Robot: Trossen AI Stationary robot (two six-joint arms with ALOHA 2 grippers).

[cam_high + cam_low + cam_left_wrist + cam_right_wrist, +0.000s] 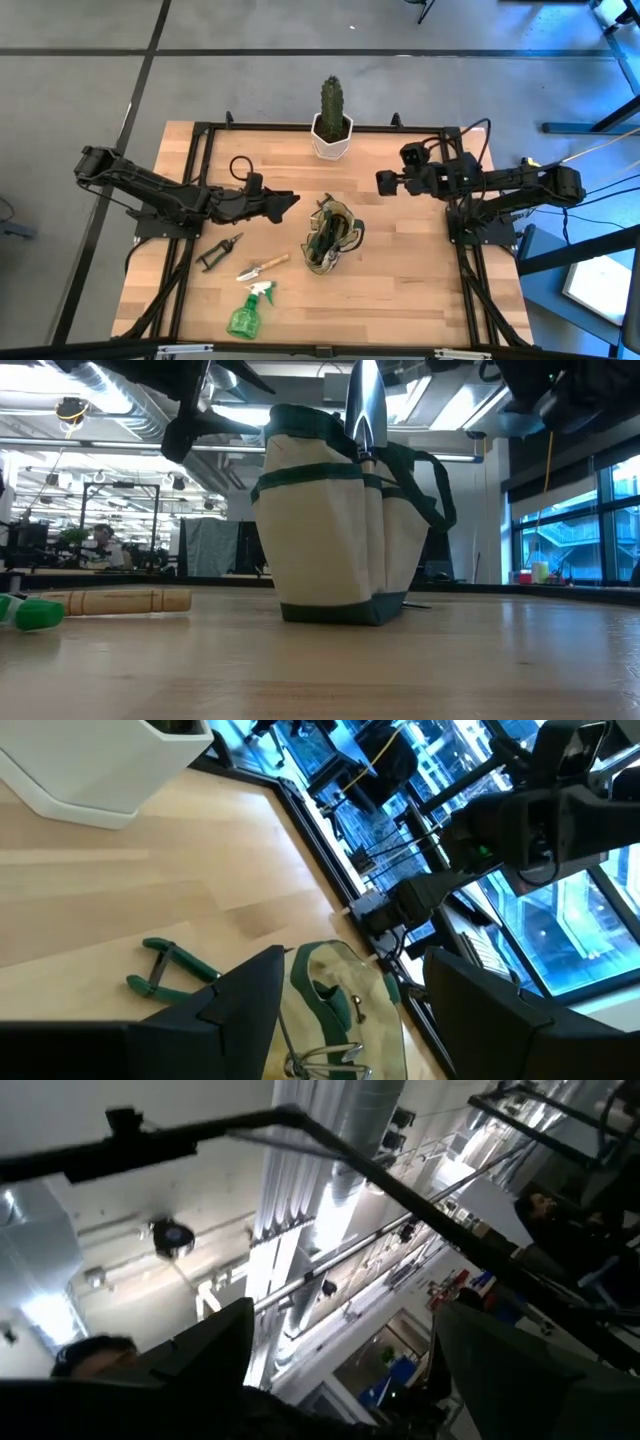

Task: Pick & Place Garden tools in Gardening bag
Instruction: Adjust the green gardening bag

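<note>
Spray bottle (245, 315): translucent green, lying at 7 o'clock near the table's front edge.
Trowel (263, 267): wooden handle, flat on the boards just behind the bottle.
Pruning shears (219, 251): dark handles, at 8 o'clock, beside the trowel.
Gardening bag (331, 240): olive and tan, upright near centre, a silver blade (366, 405) standing out of its top.
Left gripper (290, 202): at 10 o'clock of the bag, apart from it, fingers spread, holding nothing.
Right gripper (384, 183): at 2 o'clock of the bag, raised, fingers spread wide, empty.
Cactus (331, 118): white pot, 12 o'clock, rear edge
</note>
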